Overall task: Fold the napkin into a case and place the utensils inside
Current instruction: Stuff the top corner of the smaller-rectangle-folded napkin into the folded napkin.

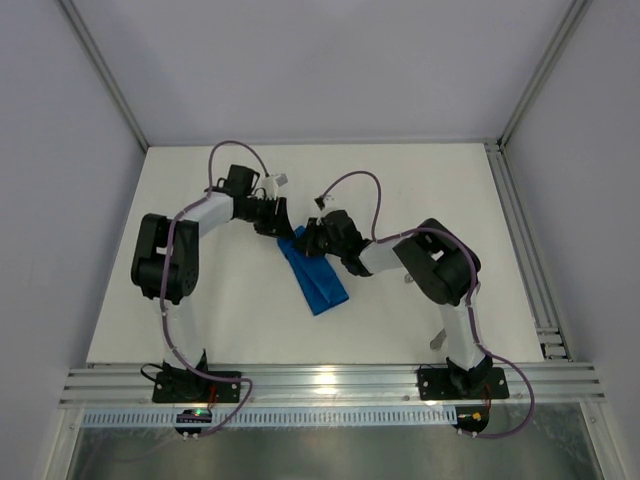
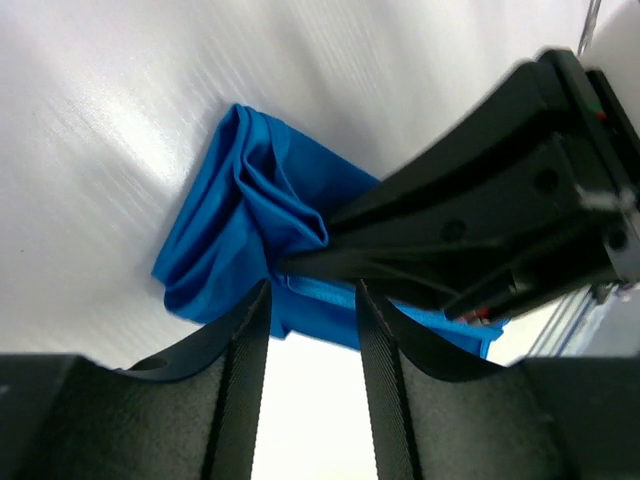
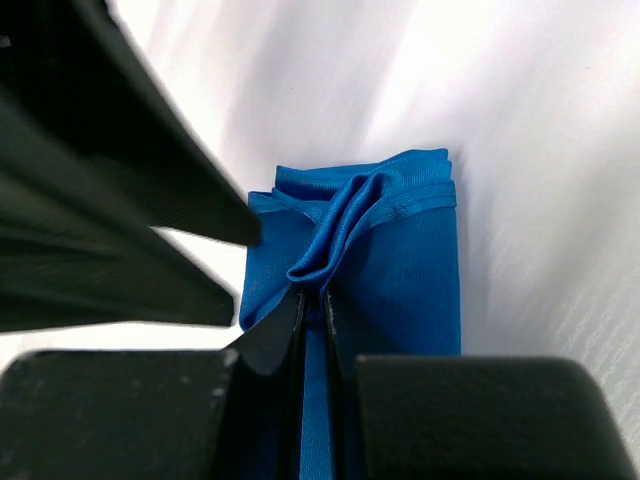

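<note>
Overhead, the napkin [image 1: 322, 285] lies centrally as a strip running from 11 to 5 o'clock. At my left wrist, my left gripper [image 2: 312, 292] stands parted and empty, with cloth at its tips. At my right wrist, my right gripper [image 3: 312, 296] pinches a raised fold. I judge the cloth soft, limp and light, best taken by its bunched ridges.

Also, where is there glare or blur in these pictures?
Top external: sharp, even light, with a small glare spot on the metal rail. Left wrist: the table is washed out around the napkin. Right wrist: the left hand is blurred, the napkin sharp.
</note>
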